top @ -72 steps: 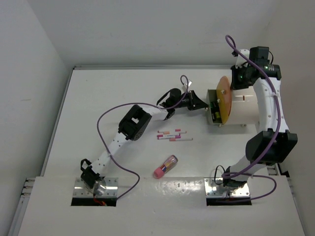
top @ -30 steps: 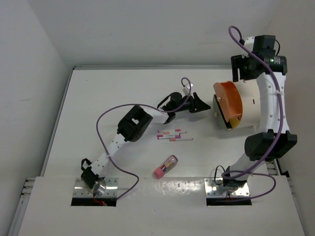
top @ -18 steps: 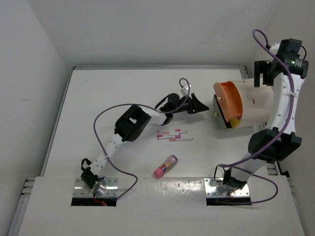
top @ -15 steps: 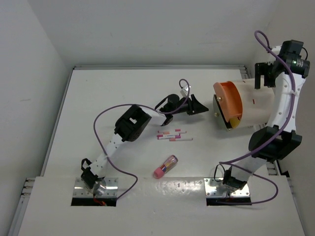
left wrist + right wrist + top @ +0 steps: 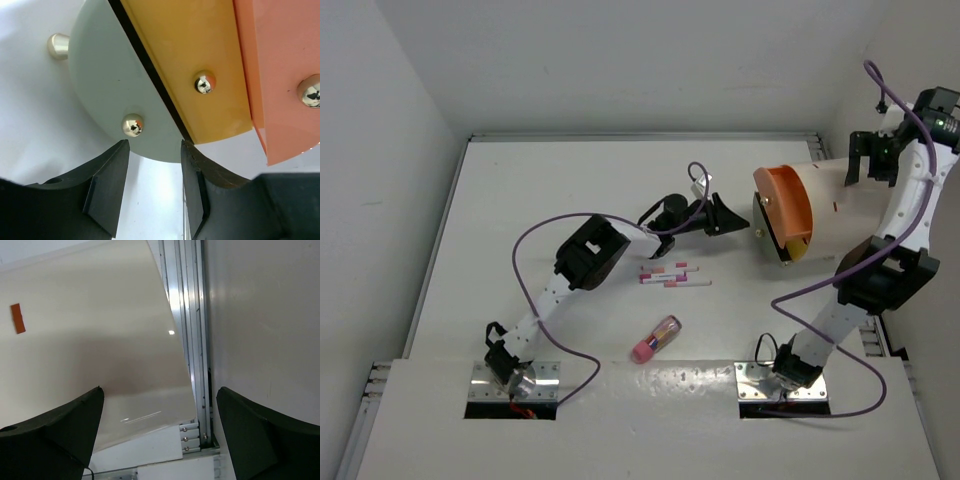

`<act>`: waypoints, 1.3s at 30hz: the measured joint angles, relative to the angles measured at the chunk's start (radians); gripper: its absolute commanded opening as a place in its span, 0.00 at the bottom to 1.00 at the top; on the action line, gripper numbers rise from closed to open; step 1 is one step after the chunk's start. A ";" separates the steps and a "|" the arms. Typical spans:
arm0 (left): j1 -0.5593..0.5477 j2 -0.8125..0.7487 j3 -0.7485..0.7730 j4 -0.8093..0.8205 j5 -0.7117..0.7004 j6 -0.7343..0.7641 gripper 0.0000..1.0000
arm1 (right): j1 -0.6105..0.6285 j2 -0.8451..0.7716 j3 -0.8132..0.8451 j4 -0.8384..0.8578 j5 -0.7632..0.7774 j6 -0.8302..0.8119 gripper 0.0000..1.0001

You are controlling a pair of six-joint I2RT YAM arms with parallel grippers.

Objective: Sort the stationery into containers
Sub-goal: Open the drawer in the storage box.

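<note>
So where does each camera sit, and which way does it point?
Top external: high behind the left arm and right arm, looking down on them, the table, pens and drum.
Left wrist: on the left arm, facing the knobbed end of the drum; the left pincer at the bottom.
Right wrist: on the right arm, facing the cream side of the drum and a metal rail; the right pincer in the bottom corners.
Shared: all three see the drum.

White table (image 5: 500,200) with a thin metal rim, boxed in by plain white walls (image 5: 620,60) at left, back and right. Aluminium rail (image 5: 186,315) along the right table edge, close against the wall. Soft, even light; only faint shadows.
</note>
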 measured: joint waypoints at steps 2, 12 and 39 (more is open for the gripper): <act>0.000 0.001 0.000 0.008 0.000 -0.010 0.52 | -0.016 0.009 0.006 0.000 -0.031 -0.002 0.91; -0.006 0.080 0.129 0.004 -0.011 -0.059 0.31 | -0.036 0.022 0.006 -0.018 -0.137 -0.007 0.51; -0.047 0.194 0.304 -0.118 -0.067 -0.080 0.30 | -0.032 -0.004 -0.038 -0.072 -0.239 0.029 0.16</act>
